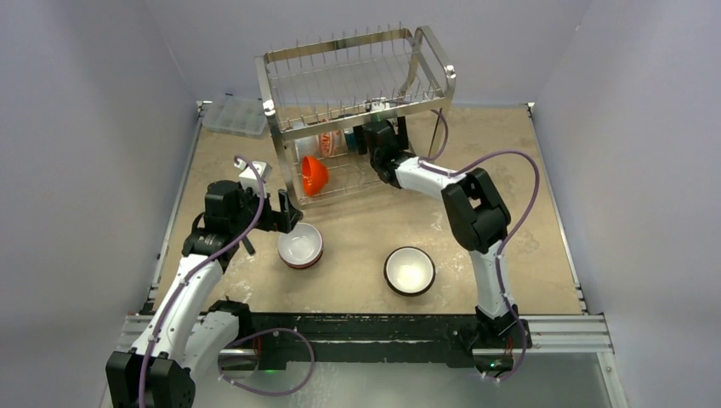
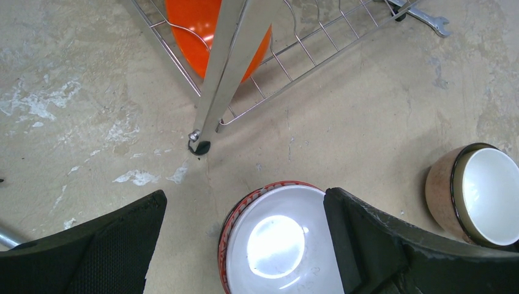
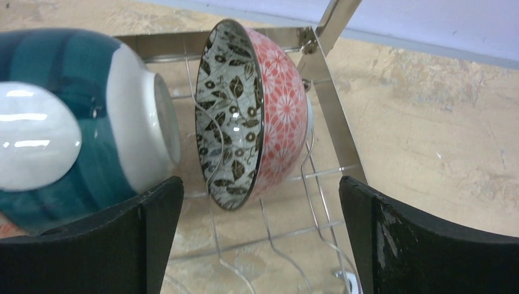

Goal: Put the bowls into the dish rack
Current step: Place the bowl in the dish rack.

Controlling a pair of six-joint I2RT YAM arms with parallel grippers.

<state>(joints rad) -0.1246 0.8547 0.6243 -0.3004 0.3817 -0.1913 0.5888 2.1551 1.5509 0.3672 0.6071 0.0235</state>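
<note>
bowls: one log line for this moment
rack: orange bowl, teal bowl, floral bowl in lower tier | table: red bowl, tan bowl, a white-inside bowl nested in each | left fingers open over red bowl | right fingers open at rack

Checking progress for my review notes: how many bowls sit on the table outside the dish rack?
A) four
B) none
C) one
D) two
A: four bowls stand on the table in front of the dish rack, a red-rimmed bowl and a dark-rimmed bowl, each with a white-inside bowl nested in it.
</note>
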